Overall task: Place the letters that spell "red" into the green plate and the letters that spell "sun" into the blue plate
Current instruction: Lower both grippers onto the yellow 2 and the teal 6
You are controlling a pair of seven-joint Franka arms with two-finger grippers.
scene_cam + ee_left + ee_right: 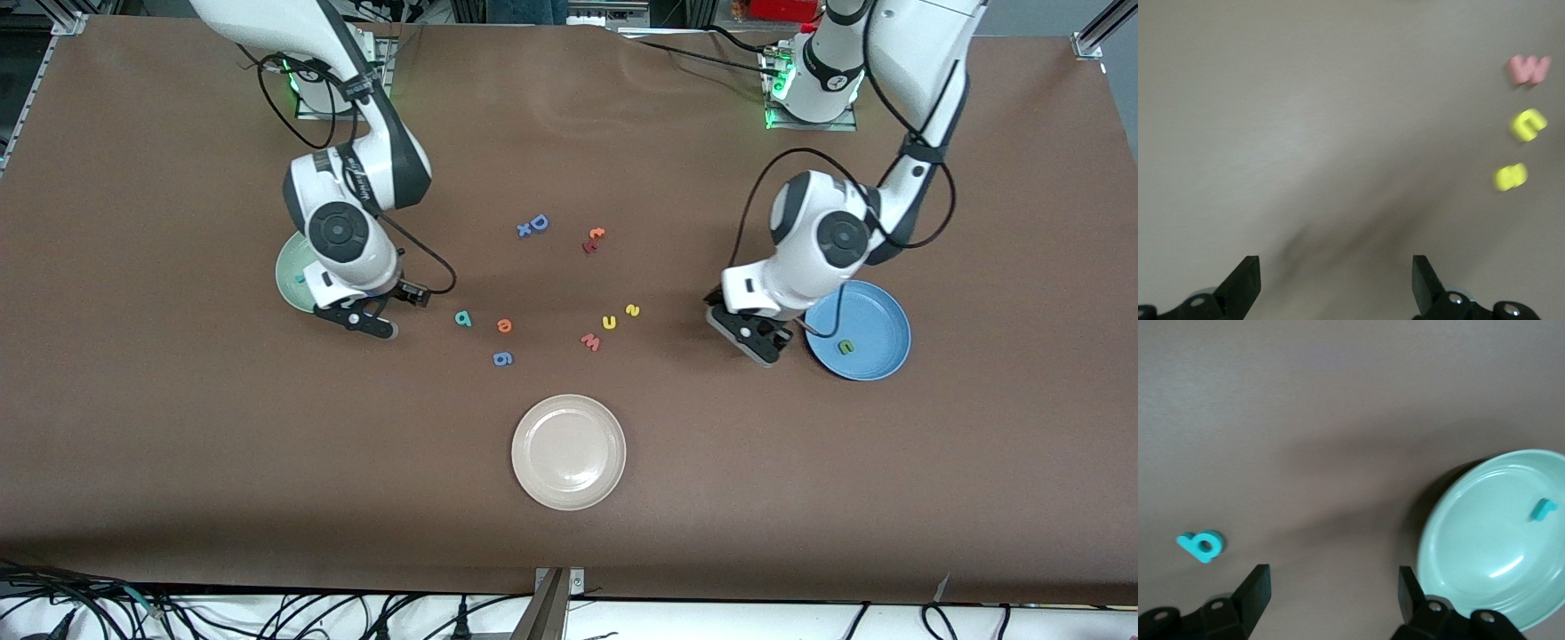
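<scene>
From the front view I see my right tool (366, 318) low over the counter (178, 462) just beside the green plate (292, 267), fingers apart and empty. The teal "r" (300, 278) already lies in that plate. The teal "d" (463, 318) and the orange "e" (504, 326) lie on the counter nearby, toward the middle, the "e" just past the "d". My left tool (754, 340) sits beside the blue plate (876, 342), open and holding nothing; the olive "n" (845, 346) rests in that plate. The yellow "u" (610, 322) and yellow "s" (632, 309) lie close together toward the middle, with the pink "w" (590, 341) just nearer to the camera than the "u". A blue "g" (502, 358), a blue "D" (536, 224), an orange-and-red pair (593, 240) and a beige plate (569, 452) I leave alone.

In the left wrist view the fingers (1245, 283) stand wide apart over bare counter, and the "w" (1529, 69), "u" (1527, 125) and "s" (1510, 177) show well off ahead.

In the right wrist view the fingers (1257, 590) are spread and empty, with the "d" (1201, 545) ahead and the green plate (1458, 540) with its "r" (1542, 509) alongside.

I judge these letters light, thin, soft foam: easy to lift, easy to nudge or flick away. I would come straight down, straddle a straight stroke or the narrowest width, and pinch gently so the foam neither buckles nor pops out.
</scene>
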